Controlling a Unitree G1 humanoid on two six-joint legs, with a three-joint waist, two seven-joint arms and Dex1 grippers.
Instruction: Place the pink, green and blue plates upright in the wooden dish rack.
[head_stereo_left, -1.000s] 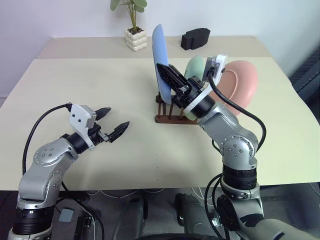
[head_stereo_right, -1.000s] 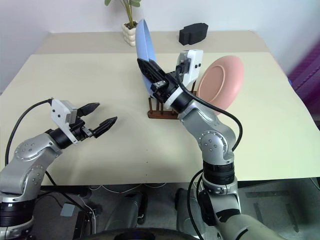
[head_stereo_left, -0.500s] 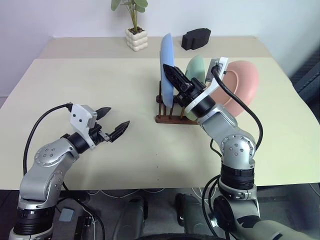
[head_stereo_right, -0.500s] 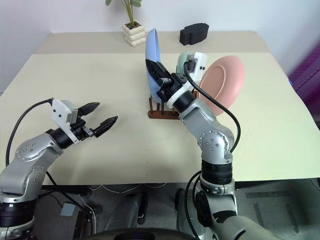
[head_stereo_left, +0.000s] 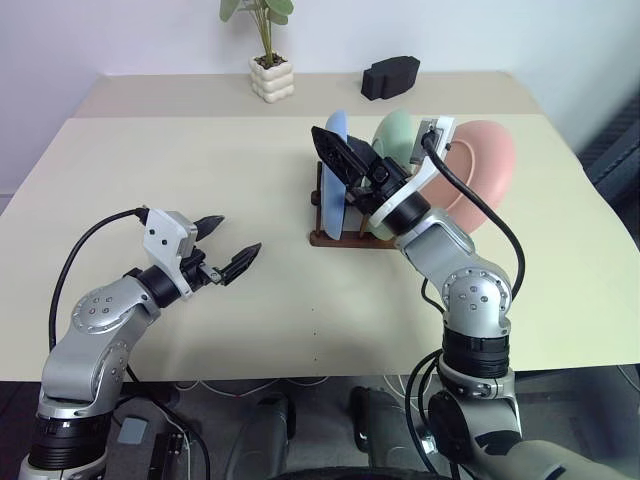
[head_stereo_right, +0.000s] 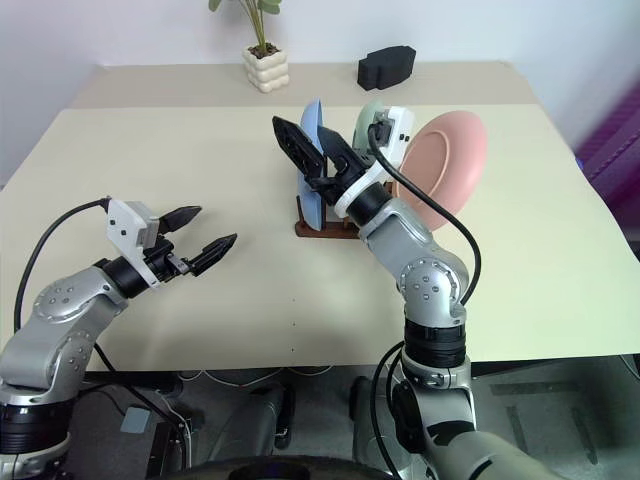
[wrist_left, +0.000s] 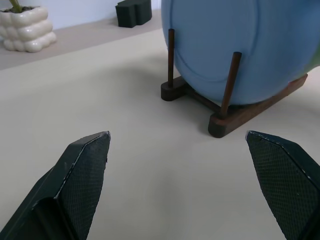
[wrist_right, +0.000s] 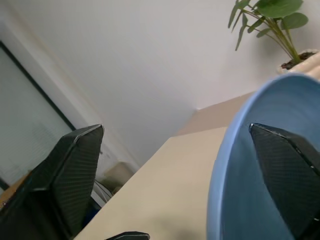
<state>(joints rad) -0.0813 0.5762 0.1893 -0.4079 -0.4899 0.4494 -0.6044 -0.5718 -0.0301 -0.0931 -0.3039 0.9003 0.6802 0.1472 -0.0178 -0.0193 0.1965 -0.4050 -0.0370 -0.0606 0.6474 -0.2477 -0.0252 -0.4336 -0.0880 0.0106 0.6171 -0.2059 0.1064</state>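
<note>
Standing three plates in the rack

Sitting upright in the wooden dish rack (head_stereo_left: 345, 236) are the blue plate (head_stereo_left: 331, 185), green plate (head_stereo_left: 393, 135) and pink plate (head_stereo_left: 485, 170). The right hand (head_stereo_right: 312, 150) is straddling the blue plate's rim, fingers spread wide, gripping nothing. The left hand (head_stereo_left: 226, 245) is hovering open and empty over the tabletop (head_stereo_left: 150, 170)

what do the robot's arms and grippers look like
Both arms are silver-grey metal with rounded joint housings and black bands between segments. Each wrist carries a white box-shaped module, and a black cable loops from it back along the arm. The left gripper and right gripper each have two black pointed fingers with a fine cross-hatched texture on the pads.
</note>
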